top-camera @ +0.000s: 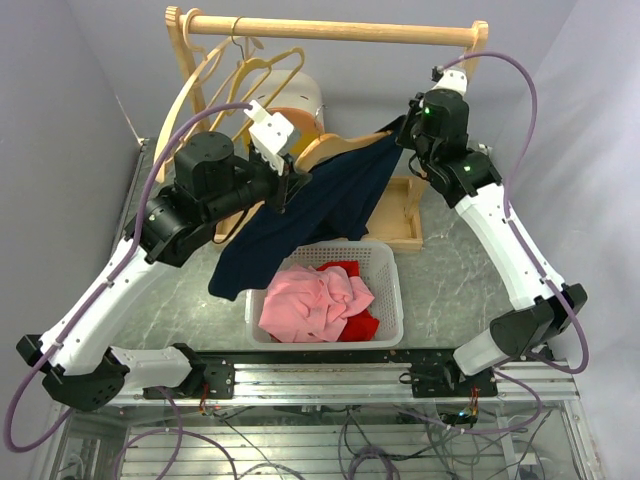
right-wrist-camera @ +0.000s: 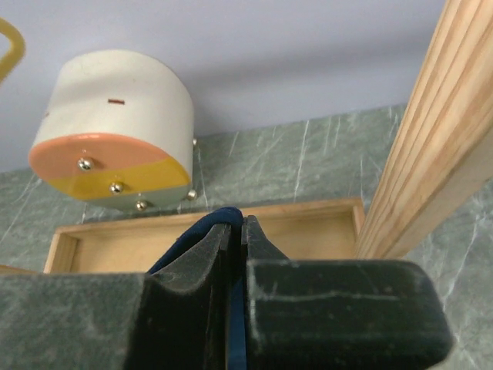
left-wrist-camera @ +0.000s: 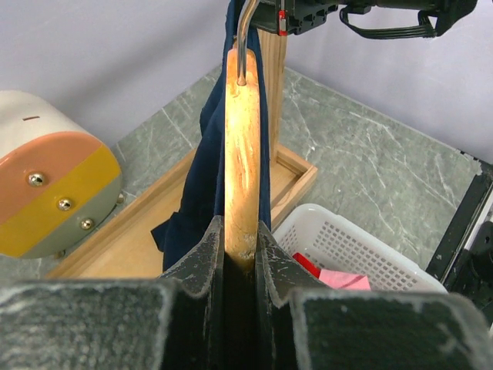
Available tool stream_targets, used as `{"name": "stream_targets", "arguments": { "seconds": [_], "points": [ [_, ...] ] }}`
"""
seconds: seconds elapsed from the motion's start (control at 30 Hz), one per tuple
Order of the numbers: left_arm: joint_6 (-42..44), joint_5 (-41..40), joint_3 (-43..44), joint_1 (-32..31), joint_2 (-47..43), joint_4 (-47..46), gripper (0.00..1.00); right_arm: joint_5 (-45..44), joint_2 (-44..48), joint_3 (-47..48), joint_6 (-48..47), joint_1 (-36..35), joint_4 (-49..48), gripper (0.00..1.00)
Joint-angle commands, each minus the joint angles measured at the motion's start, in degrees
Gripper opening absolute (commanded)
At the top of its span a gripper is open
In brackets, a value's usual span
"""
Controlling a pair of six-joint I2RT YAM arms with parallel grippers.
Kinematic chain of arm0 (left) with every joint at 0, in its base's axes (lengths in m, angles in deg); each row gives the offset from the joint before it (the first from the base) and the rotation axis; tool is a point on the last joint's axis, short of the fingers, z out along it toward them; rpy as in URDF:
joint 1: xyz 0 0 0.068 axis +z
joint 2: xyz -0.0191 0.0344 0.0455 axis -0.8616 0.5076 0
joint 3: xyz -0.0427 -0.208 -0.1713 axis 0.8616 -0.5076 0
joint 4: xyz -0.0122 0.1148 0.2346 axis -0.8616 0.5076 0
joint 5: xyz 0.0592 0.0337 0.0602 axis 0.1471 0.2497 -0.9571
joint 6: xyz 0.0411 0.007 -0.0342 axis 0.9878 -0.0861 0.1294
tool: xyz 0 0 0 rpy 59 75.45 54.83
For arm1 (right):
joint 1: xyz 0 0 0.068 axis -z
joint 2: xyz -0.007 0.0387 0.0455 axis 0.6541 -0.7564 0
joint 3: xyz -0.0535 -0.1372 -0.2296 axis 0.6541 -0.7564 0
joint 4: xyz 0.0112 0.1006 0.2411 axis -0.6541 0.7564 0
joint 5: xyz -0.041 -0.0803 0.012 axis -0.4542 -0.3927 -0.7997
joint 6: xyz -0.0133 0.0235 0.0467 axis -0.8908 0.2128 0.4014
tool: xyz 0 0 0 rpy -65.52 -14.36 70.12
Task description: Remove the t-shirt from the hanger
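Observation:
A navy t-shirt (top-camera: 300, 225) hangs from a wooden hanger (top-camera: 330, 147) held in the air between my arms, its lower part drooping over the white basket (top-camera: 392, 290). My left gripper (top-camera: 283, 187) is shut on the bare end of the hanger (left-wrist-camera: 242, 166), with the shirt (left-wrist-camera: 202, 166) draped on both sides of it. My right gripper (top-camera: 412, 128) is shut on a fold of the shirt (right-wrist-camera: 206, 227) at the hanger's other end, near the rack's right post (top-camera: 474, 50).
The wooden rack (top-camera: 330, 28) stands at the back with empty hangers (top-camera: 245, 75) on its rail and a wooden base tray (top-camera: 412, 215). A white, orange and yellow cylinder (top-camera: 300, 100) sits behind. The basket holds pink (top-camera: 315, 300) and red (top-camera: 360, 322) clothes.

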Motion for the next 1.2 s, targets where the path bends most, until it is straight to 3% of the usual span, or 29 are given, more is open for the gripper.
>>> {"name": "stream_targets", "arguments": {
  "seconds": [0.0, 0.6, 0.8, 0.97, 1.17],
  "points": [
    [1.47, 4.50, 4.28, -0.15, -7.13, 7.90, 0.07, -11.32, -0.53, -4.04, 0.07, 7.79, 1.32, 0.00],
    [0.89, 1.15, 1.02, -0.13, -11.42, 0.17, 0.07, -5.41, 5.68, -16.73, 4.90, 8.80, 0.57, 0.00],
    [-2.41, -5.23, -1.08, -0.16, -9.00, -4.88, 0.07, 10.36, 11.59, -22.63, 4.45, 8.07, -6.22, 0.00],
    [-6.14, -10.25, -1.15, -0.14, -3.95, -11.71, 0.07, 19.49, 15.57, -23.60, 1.98, 2.24, -9.36, 0.00],
    [-9.10, -15.88, 3.25, -0.12, 3.89, -15.24, 0.07, 22.07, 15.12, -19.26, -3.49, -13.06, -7.79, 0.00]
  ]
}}
